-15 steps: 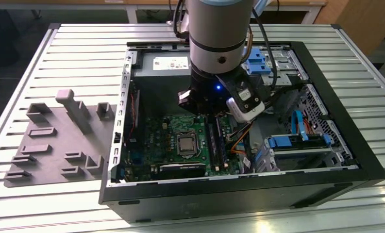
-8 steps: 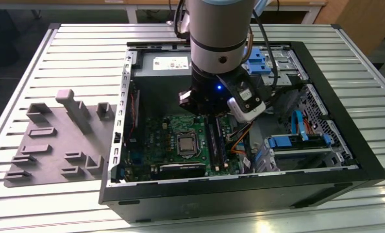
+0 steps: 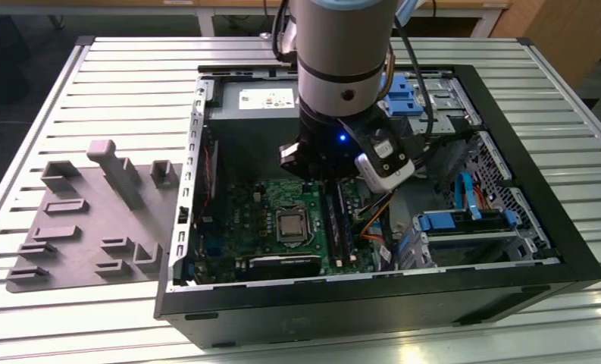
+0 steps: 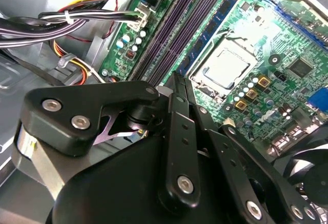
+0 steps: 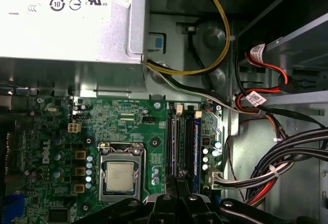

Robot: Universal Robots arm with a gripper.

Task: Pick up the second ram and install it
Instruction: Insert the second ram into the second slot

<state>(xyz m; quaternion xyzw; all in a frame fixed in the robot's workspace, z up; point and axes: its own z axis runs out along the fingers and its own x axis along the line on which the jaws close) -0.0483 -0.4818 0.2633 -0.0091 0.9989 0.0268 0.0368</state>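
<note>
Slatted counter [image 3: 128, 83] carries an open computer case [image 3: 543, 250]; the claw [image 5: 177, 179], fingers together, hovers over the seated second ram [image 5: 196, 147].

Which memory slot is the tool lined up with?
The slot nearest the processor socket, in the first wrist view; the tool sits at its end. The blue stick stands in the slot beside the cables.
</note>
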